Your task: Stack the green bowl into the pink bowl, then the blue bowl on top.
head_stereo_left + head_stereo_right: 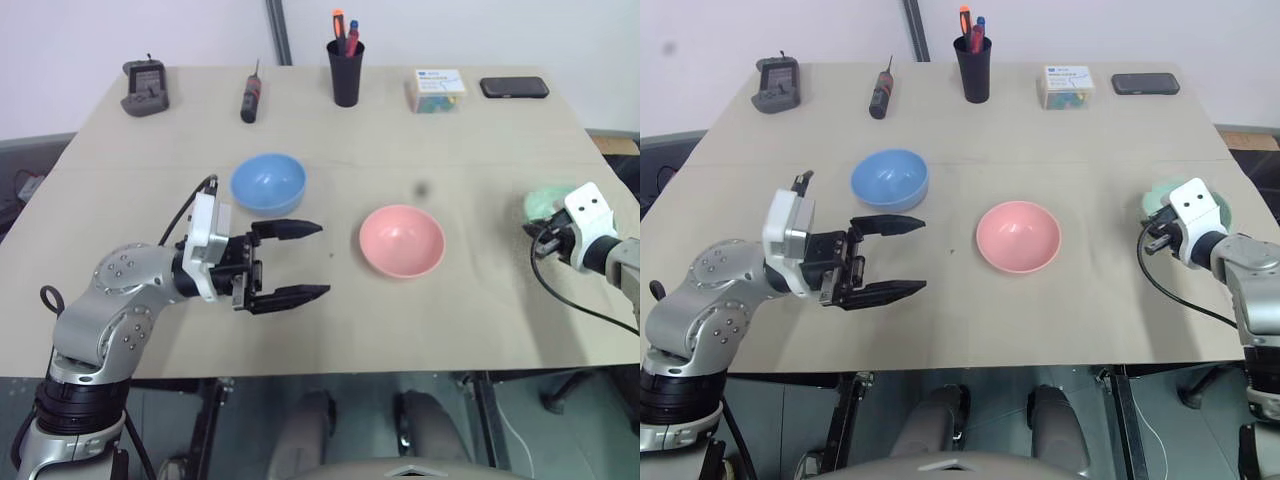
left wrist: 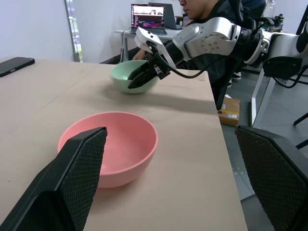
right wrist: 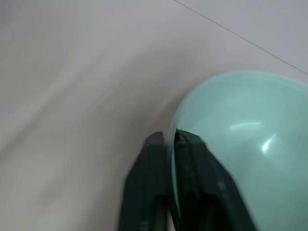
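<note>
Now rt tool (image 3: pixel 171 139) pinches green bowl (image 3: pixel 240 144) rim — closed.

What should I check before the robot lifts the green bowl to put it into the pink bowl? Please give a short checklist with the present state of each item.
1. Right hand closed on the rim of the green bowl, one finger inside and one outside: ok.
2. Whether the grip will hold in a lift: cannot tell.
3. Pink bowl upright and empty, ready to receive: ok.
4. Path between the green bowl and the pink bowl free of things: ok.
5. Left hand open, beside the pink bowl and not over it: ok.
6. Blue bowl apart from the pink bowl, upright, for the later step: ok.
</note>
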You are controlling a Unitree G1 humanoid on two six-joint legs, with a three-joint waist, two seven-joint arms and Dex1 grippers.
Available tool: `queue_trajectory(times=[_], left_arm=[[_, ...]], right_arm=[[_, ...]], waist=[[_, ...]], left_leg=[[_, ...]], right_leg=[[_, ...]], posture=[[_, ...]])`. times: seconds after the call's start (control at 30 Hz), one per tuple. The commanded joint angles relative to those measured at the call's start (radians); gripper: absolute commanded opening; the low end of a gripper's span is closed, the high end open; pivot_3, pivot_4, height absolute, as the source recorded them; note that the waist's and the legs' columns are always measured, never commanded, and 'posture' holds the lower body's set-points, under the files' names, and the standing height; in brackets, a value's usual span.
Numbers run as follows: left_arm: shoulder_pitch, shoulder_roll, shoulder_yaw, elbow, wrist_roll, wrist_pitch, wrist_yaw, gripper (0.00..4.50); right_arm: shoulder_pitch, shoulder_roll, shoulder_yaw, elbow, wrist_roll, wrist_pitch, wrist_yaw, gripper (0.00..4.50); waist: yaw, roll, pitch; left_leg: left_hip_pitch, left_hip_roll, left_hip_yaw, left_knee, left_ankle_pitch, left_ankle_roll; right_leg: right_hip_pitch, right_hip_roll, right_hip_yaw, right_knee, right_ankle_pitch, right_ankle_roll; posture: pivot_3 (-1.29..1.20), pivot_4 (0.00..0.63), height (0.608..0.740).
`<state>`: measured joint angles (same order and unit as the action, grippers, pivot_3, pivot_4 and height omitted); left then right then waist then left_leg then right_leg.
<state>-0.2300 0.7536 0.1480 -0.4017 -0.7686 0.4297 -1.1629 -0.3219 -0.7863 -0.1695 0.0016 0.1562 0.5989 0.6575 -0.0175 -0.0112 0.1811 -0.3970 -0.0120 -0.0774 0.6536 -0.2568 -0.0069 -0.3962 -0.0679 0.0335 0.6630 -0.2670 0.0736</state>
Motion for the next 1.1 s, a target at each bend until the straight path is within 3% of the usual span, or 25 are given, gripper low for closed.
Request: queue_trajectory(times=[0.03,0.2,0.3,0.4,0.57,0.6,0.8,0.83,0.9,1.0,1.1], left_arm=[[0.006,-0.004,0.031,-0.012,-0.005,-0.012,0.022,4.5],[0.061,-0.001,0.07,0.032,0.02,-0.038,0.03,4.5],[0.101,0.01,0.088,0.055,0.053,-0.061,0.029,4.5],[0.124,0.01,0.101,0.074,0.075,-0.079,0.041,4.5],[0.138,-0.002,0.107,0.046,0.064,-0.075,0.058,4.5],[0.14,-0.004,0.109,0.039,0.061,-0.073,0.065,4.5],[0.136,-0.025,0.12,0.026,0.122,-0.091,0.18,4.5],[0.13,-0.031,0.118,0.025,0.156,-0.099,0.224,4.5],[0.112,-0.048,0.108,0.02,0.264,-0.111,0.353,4.5],[0.075,-0.048,0.066,-0.002,0.442,-0.033,0.561,4.5],[0.002,-0.008,-0.027,0.012,0.576,0.075,0.642,4.5]], right_arm=[[-0.023,-0.015,-0.011,-0.045,0.009,-0.072,0.023,0.06],[-0.004,0.008,0.022,-0.406,0.277,-0.052,0.247,0.06],[-0.044,0.039,0.069,-0.556,0.39,0.016,0.25,0.06],[-0.113,0.089,0.158,-0.599,0.437,0.052,0.245,0.06],[-0.157,0.134,0.318,-0.495,0.349,-0.006,0.286,0.06],[-0.158,0.147,0.34,-0.466,0.334,-0.021,0.288,0.8],[-0.161,0.157,0.388,-0.377,0.252,-0.095,0.308,3.17],[-0.159,0.152,0.372,-0.383,0.257,-0.096,0.308,3.74],[-0.152,0.162,0.312,-0.402,0.267,-0.112,0.274,4.44],[-0.132,0.161,0.217,-0.454,0.334,-0.105,0.258,4.44],[-0.126,0.156,0.177,-0.486,0.361,-0.098,0.248,4.44]], waist=[[0.0,0.0,0.0],[-0.012,0.002,0.001],[-0.019,0.001,0.0],[-0.018,0.0,0.0],[-0.008,-0.001,-0.001],[-0.008,-0.001,-0.001],[-0.01,-0.001,0.0],[-0.01,-0.001,-0.001],[-0.009,-0.001,-0.001],[0.001,-0.001,-0.001],[0.004,-0.001,-0.001]], left_leg=[[0.0,0.0,0.0,0.0,0.0,0.0],[0.0,0.001,0.0,0.0,0.0,0.0],[0.0,0.005,-0.004,0.0,0.0,0.0],[0.0,0.004,-0.005,0.0,0.0,0.0],[0.0,0.003,-0.006,0.001,0.0,0.0],[0.0,0.003,-0.006,0.001,0.0,0.0],[0.0,0.003,-0.007,0.001,0.0,0.0],[0.0,0.003,-0.007,0.001,0.0,0.0],[0.0,0.003,-0.008,0.001,0.0,0.0],[0.0,0.003,-0.008,0.001,0.0,0.0],[0.0,0.003,-0.008,0.001,0.0,0.0]], right_leg=[[0.0,0.0,0.0,0.0,0.0,0.0],[0.0,0.001,0.001,0.0,0.0,0.0],[0.0,0.004,0.0,0.0,0.0,0.0],[0.0,0.003,0.0,0.0,0.0,0.0],[0.001,0.003,-0.003,0.0,0.0,0.0],[0.001,0.003,-0.003,0.0,0.0,0.0],[0.0,0.003,-0.002,0.0,0.0,0.0],[0.0,0.003,-0.002,0.0,0.0,0.0],[0.0,0.003,-0.002,0.0,0.0,0.0],[0.0,0.003,-0.003,0.0,0.0,0.0],[0.0,0.003,-0.003,0.0,0.0,0.0]], posture=[[0.0,0.15,0.74],[0.0,0.15,0.74],[0.0,0.15,0.74],[0.0,0.15,0.74],[0.0,0.15,0.74],[0.0,0.15,0.74],[0.0,0.15,0.74],[0.0,0.15,0.74],[0.0,0.15,0.74],[0.0,0.15,0.74],[0.0,0.15,0.74]])
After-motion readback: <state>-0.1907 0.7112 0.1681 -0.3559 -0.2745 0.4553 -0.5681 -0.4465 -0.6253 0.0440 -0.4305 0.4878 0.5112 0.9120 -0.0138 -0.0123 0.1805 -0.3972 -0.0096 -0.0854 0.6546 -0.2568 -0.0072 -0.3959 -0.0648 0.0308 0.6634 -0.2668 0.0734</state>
